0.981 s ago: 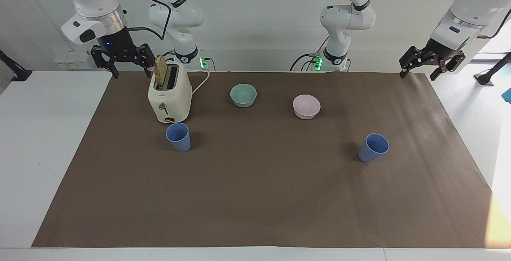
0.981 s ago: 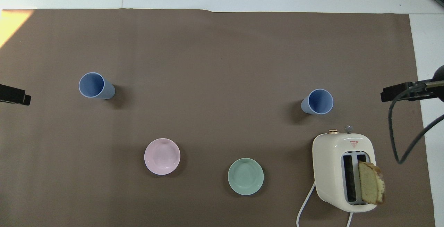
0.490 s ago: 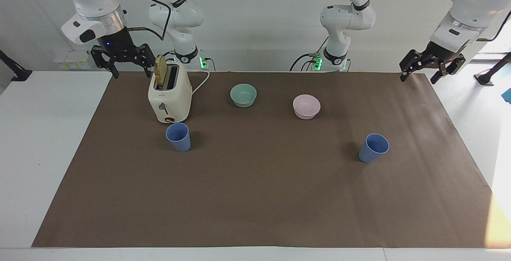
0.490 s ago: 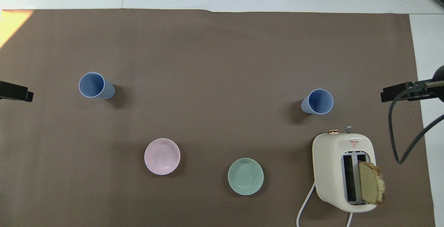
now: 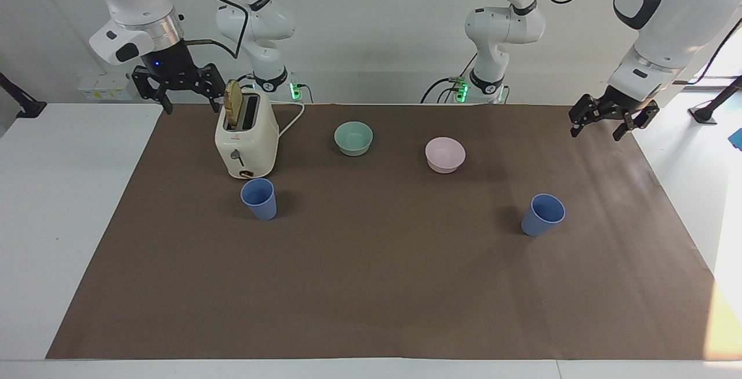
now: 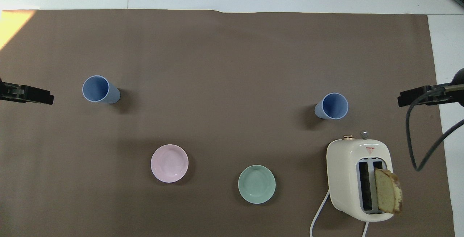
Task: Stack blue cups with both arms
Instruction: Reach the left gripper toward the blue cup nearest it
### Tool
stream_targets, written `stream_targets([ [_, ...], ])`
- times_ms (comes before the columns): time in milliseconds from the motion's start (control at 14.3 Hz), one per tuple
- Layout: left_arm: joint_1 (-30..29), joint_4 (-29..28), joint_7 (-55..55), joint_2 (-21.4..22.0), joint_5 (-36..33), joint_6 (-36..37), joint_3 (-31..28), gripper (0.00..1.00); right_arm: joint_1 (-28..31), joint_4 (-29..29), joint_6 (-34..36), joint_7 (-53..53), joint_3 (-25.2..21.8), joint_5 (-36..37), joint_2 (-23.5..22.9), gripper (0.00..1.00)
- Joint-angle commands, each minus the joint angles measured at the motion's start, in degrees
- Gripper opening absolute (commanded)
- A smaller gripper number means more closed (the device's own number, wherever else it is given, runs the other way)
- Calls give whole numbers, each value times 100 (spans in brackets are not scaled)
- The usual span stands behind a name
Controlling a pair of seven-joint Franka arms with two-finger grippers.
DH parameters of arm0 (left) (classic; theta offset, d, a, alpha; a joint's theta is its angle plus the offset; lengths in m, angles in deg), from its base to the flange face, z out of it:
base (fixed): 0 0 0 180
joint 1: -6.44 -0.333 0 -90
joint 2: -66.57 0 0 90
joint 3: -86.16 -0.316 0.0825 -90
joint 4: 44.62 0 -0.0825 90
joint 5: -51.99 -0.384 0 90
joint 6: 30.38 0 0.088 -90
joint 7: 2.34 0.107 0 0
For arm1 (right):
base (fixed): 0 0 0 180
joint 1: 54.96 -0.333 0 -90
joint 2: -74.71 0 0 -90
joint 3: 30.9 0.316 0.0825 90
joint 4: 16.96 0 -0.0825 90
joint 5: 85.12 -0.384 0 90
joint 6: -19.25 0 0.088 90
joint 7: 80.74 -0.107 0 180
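Two blue cups stand upright and apart on the brown mat. One blue cup [image 5: 259,198] [image 6: 331,105] sits just in front of the toaster, toward the right arm's end. The other blue cup [image 5: 542,214] [image 6: 99,89] stands toward the left arm's end. My left gripper [image 5: 597,130] [image 6: 32,95] hangs open and empty over the mat's edge at its own end, well short of that cup. My right gripper [image 5: 194,101] [image 6: 417,97] waits open and empty, raised beside the toaster's top.
A cream toaster [image 5: 246,138] [image 6: 359,179] holds a slice of bread, its cord trailing toward the robots. A mint-green bowl [image 5: 353,138] [image 6: 256,184] and a pale pink bowl [image 5: 444,155] [image 6: 169,163] sit nearer to the robots than the cups.
My left gripper has come down and inward a little, still over the mat's edge. The right arm and all objects have stayed put.
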Motion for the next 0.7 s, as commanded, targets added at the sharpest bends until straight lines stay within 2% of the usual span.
stream_targets([
  [0,33,-729,173,433,-84,-512,-4,100,48,-212,-159,85,1,-48,159,100],
  [280,24,-782,183,355,-84,-748,-4,100,48,-212,-159,85,1,-48,159,100],
  [490,24,-993,156,284,-67,-1353,5,100,48,-212,-159,85,1,-48,159,100],
  [630,24,-1046,156,13,29,-1531,5,100,48,-212,-159,85,1,-48,159,100],
])
